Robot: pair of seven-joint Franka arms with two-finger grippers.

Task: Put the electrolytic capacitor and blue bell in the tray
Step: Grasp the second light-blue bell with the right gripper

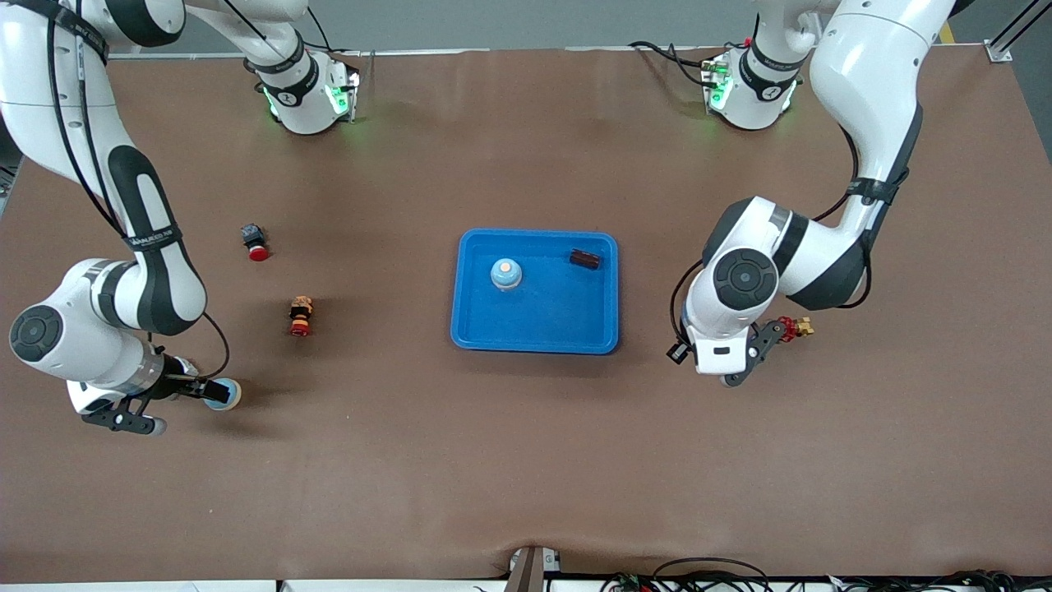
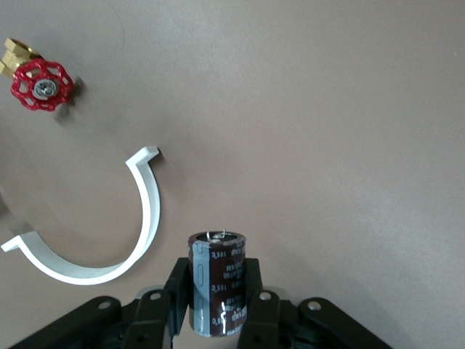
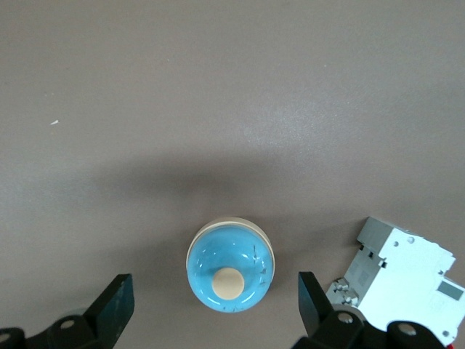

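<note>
The bright blue tray (image 1: 534, 329) lies mid-table. In it stand a blue bell (image 1: 506, 274) with a cream button and a dark capacitor (image 1: 584, 258) lying by the rim. My left gripper (image 1: 749, 358) hangs low over the table beside the tray, toward the left arm's end. The left wrist view shows this gripper (image 2: 216, 282) shut on a second brown-and-grey electrolytic capacitor (image 2: 216, 265). My right gripper (image 1: 185, 407) is low at the right arm's end. In the right wrist view it (image 3: 214, 294) is open, its fingers on either side of a second blue bell (image 3: 231, 276), also in the front view (image 1: 223, 394).
A red-handled brass valve (image 1: 793, 327) lies by my left gripper, and the left wrist view shows it (image 2: 40, 83) with a white curved clip (image 2: 109, 247). A white circuit breaker (image 3: 403, 280) lies beside the bell. A red push button (image 1: 256, 242) and a red-and-yellow switch (image 1: 301, 316) lie between my right arm and the tray.
</note>
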